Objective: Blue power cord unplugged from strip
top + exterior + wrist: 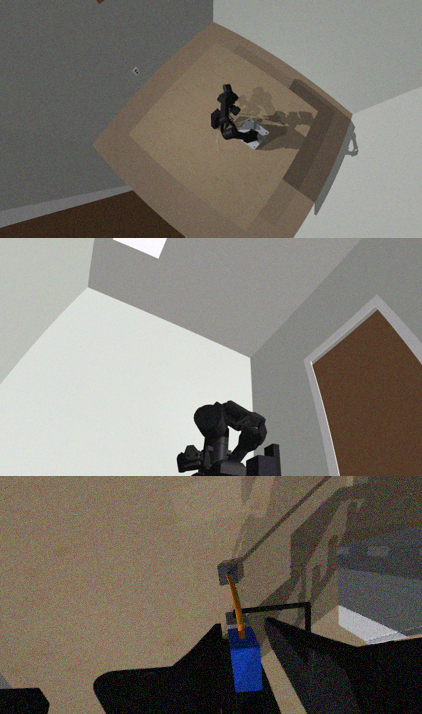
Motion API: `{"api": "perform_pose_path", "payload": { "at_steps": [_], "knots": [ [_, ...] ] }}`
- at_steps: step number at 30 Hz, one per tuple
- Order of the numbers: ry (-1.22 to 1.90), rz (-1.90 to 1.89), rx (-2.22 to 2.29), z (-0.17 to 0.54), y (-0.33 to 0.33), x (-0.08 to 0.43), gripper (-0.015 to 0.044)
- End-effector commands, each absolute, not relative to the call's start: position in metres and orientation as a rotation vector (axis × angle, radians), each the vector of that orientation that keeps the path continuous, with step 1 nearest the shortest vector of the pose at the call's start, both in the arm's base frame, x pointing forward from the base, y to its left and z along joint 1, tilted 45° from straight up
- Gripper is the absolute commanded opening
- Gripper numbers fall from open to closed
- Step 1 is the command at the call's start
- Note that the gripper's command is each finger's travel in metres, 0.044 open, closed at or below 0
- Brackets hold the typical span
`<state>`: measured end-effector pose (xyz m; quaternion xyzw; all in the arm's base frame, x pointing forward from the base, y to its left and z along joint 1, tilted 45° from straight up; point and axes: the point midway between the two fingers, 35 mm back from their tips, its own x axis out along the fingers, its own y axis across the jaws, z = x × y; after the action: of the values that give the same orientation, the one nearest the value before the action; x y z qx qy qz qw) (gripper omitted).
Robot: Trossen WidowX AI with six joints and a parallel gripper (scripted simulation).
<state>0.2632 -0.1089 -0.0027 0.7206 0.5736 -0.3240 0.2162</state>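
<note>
Gripper (242, 624) fingers stand partly apart, straddling the blue plug (245, 663) without clamping it, apparently aligned so that closing would seize it for extraction; its orange cord (236, 601) leads to a grey block (230, 571).

The tan wooden table (183, 165) carries the robot's grey base plate (256, 130) near its middle, toward the right edge.

The arm (226, 112) is matte black, chunky-jointed, ending in a hand (243, 641) with wedge-shaped fingers.
</note>
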Motion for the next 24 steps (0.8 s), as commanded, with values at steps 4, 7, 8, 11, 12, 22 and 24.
{"api": "perform_pose_path", "payload": {
  "at_steps": [4,7,8,11,12,22,24],
  "knots": [
    [1.592,-0.897,2.003,0.005,-0.101,0.266,0.016],
    [1.592,-0.896,2.003,0.009,-0.097,0.267,0.016],
    [1.593,-0.896,2.003,0.01,-0.096,0.267,0.016],
    [1.593,-0.896,2.004,0.013,-0.093,0.268,0.016],
    [1.593,-0.896,2.004,0.014,-0.092,0.269,0.016],
    [1.594,-0.895,2.004,0.02,-0.084,0.27,0.016],
    [1.594,-0.895,2.004,0.018,-0.083,0.271,0.016]
  ]
}}
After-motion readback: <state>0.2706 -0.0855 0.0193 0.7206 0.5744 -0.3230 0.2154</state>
